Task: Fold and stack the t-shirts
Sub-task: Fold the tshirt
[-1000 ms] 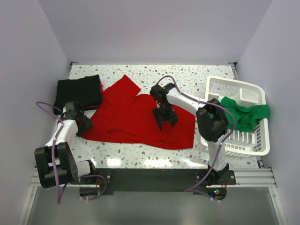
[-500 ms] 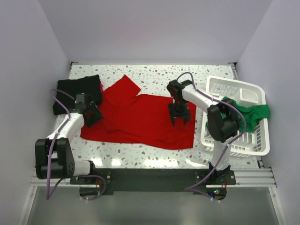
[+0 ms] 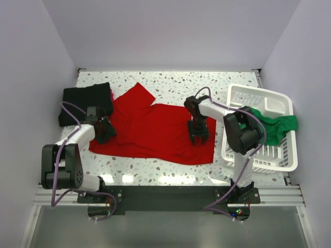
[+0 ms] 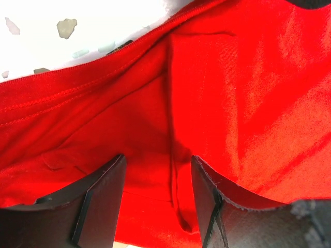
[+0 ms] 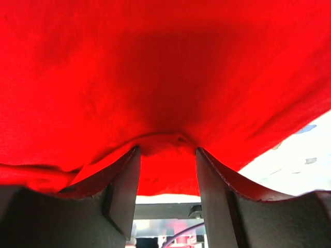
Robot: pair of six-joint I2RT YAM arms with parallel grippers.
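The red t-shirt (image 3: 155, 132) lies spread on the table, one sleeve pointing to the back left. My left gripper (image 3: 104, 132) sits low on its left edge, jaws open, with a raised ridge of red cloth (image 4: 170, 155) between the fingers (image 4: 101, 199). My right gripper (image 3: 199, 136) presses on the shirt's right part, jaws open, with a bunch of red cloth (image 5: 165, 150) between the fingertips (image 5: 124, 181). The black t-shirt (image 3: 85, 101) lies folded at the back left. The green t-shirt (image 3: 274, 128) hangs crumpled in the basket.
The white slatted basket (image 3: 282, 155) stands at the right edge of the table. Grey walls close in on the left, back and right. The speckled tabletop (image 3: 207, 82) shows behind the red shirt and along the front.
My left gripper has moved forward and right onto the red shirt's left edge. My right gripper has moved right, then toward the near side over the shirt's right part.
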